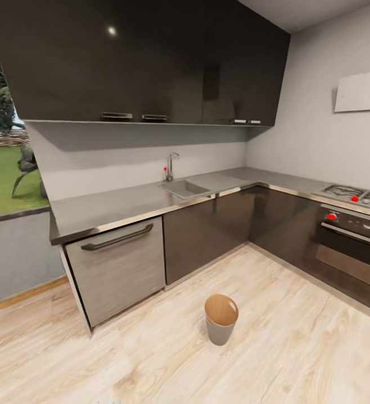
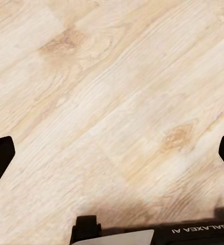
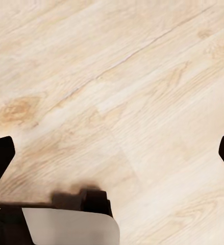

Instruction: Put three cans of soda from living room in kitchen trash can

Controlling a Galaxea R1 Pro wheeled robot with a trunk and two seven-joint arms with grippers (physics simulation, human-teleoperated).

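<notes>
the bin (image 1: 220,318) stands on open floor (image 1: 274,359) before the counter (image 1: 123,205). both grippers (image 2: 112,153) (image 3: 112,153) hang wide apart, empty; fetch cans first.

Both hands, left hand (image 2: 112,153) and right hand (image 3: 112,153), hang spread wide, holding nothing.

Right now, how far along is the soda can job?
Nothing looks done: the trash can stands upright on the kitchen floor, no can visible inside. Nothing in hand: the left gripper and right gripper are open over bare planks. All three cans remain.
</notes>
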